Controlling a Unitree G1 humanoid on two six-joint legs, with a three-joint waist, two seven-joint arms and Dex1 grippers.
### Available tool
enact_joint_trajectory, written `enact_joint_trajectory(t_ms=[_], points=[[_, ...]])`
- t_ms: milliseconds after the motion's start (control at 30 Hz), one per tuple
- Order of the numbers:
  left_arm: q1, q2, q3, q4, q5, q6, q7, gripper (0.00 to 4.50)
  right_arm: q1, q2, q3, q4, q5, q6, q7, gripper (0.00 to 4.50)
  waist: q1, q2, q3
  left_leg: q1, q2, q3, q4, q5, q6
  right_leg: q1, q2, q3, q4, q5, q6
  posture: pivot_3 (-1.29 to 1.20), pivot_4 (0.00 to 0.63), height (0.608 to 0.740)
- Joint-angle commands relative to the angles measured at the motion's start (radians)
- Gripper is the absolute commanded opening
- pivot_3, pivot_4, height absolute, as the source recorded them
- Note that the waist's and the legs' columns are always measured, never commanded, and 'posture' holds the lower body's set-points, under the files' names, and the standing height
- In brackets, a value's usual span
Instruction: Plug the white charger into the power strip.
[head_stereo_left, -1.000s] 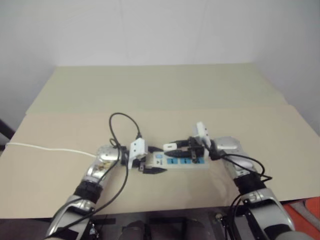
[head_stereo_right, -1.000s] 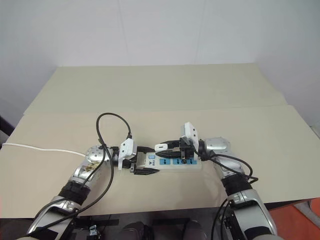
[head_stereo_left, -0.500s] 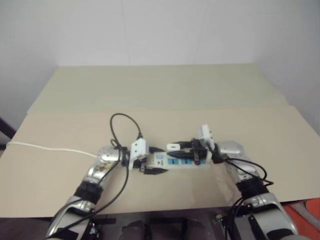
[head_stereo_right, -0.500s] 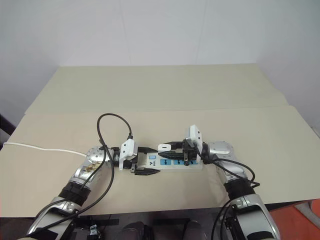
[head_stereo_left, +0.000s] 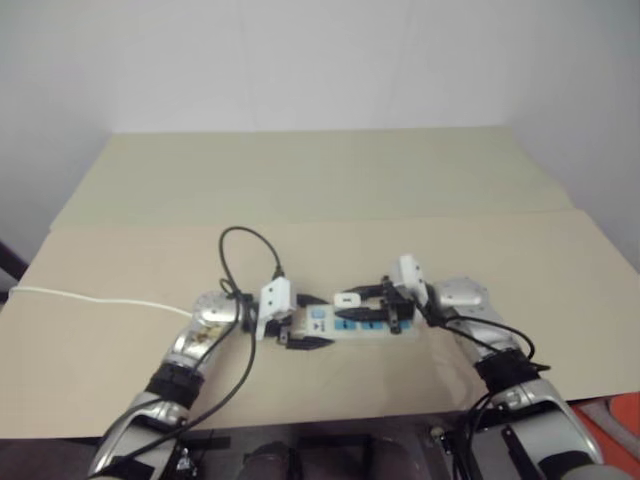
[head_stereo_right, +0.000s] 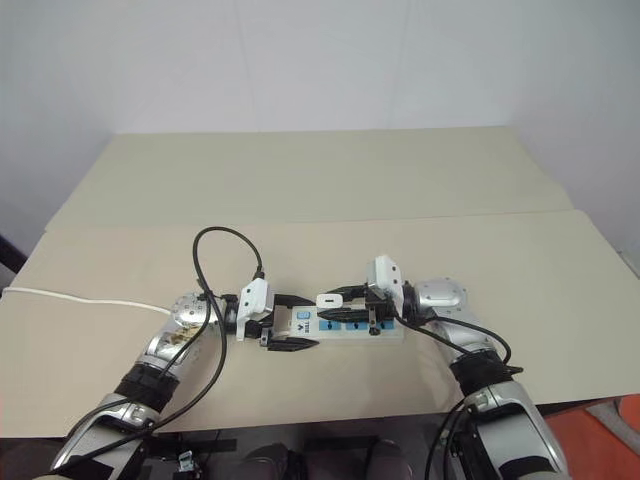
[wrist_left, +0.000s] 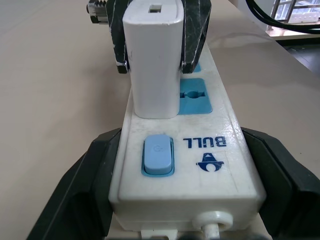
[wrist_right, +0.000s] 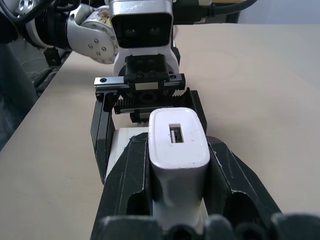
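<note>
The power strip (head_stereo_right: 385, 330) lies on the beige table, its blue switch (wrist_left: 158, 155) end towards my left arm. My left gripper (head_stereo_right: 300, 321) is shut on that switch end, one black finger (wrist_left: 85, 185) on each long side. The white charger (wrist_left: 152, 60) stands upright on the strip at the socket beside the switch, its base against the strip's face and its prongs hidden. My right gripper (head_stereo_right: 328, 303) is shut on the white charger (wrist_right: 177, 140), with its fingers (wrist_right: 227, 172) clamping both sides. Two blue sockets (wrist_left: 194, 94) lie free behind the charger.
The strip's thin white cord (head_stereo_right: 80, 298) runs off over the table's left edge. A black cable (head_stereo_right: 225, 240) loops above my left wrist. The table's front edge (head_stereo_right: 330, 410) is close below the strip. Something orange (head_stereo_right: 620, 420) sits beyond the front right corner.
My right gripper has tipped and sunk a little with the charger, bringing it down onto the strip. The left gripper and the strip have stayed put.
</note>
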Motion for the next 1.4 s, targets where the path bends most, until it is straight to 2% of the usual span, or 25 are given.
enact_joint_trajectory(t_ms=[33,167,400,767,1167,1400], points=[[0.018,0.06,0.029,0.02,0.027,-0.005,-0.008,3.28,-0.005,-0.028,-0.014,0.075,-0.073,0.068,-0.025,1.09,-0.001,0.0,0.0,0.0,0.0,0.0,0.0,0.0,0.0,0.0,0.0,0.0,0.0,0.0,0.0,0.0,0.15,0.74],[0.008,0.052,0.023,0.029,0.028,-0.008,-0.003,3.28,-0.024,-0.019,-0.022,0.106,-0.077,0.083,-0.024,1.09,-0.004,0.0,0.0,0.003,0.001,0.001,0.0,0.0,0.0,0.001,0.0,0.001,0.0,0.0,-0.001,0.0,0.15,0.74],[0.005,0.055,0.03,0.037,0.026,-0.013,0.004,3.28,0.013,-0.064,-0.071,0.102,-0.061,0.09,-0.034,1.09,-0.003,0.0,0.0,0.004,0.001,0.001,0.0,0.0,0.0,0.001,-0.001,0.002,0.0,0.0,-0.002,0.0,0.15,0.74],[0.022,0.064,0.04,0.02,0.018,-0.001,0.015,3.28,0.058,-0.037,-0.073,0.065,-0.069,0.051,-0.078,1.09,-0.003,0.0,0.0,0.004,0.001,0.001,0.0,0.0,-0.001,0.0,-0.001,0.002,0.0,0.0,-0.002,0.0,0.15,0.74],[0.099,0.082,0.049,-0.081,-0.001,0.046,0.06,3.28,-0.001,-0.008,-0.04,0.139,-0.081,0.019,-0.024,1.09,-0.005,0.0,0.0,0.005,0.002,0.001,-0.001,0.0,-0.001,0.0,-0.002,0.002,0.0,0.0,-0.003,0.0,0.15,0.74],[0.084,0.105,0.039,-0.063,0.005,0.039,0.031,3.28,-0.023,-0.001,-0.039,0.166,-0.079,0.005,0.003,1.09,-0.009,0.0,0.0,0.005,0.002,0.002,-0.002,0.0,-0.001,-0.001,-0.001,0.002,0.0,-0.001,-0.004,0.0,0.15,0.74]])
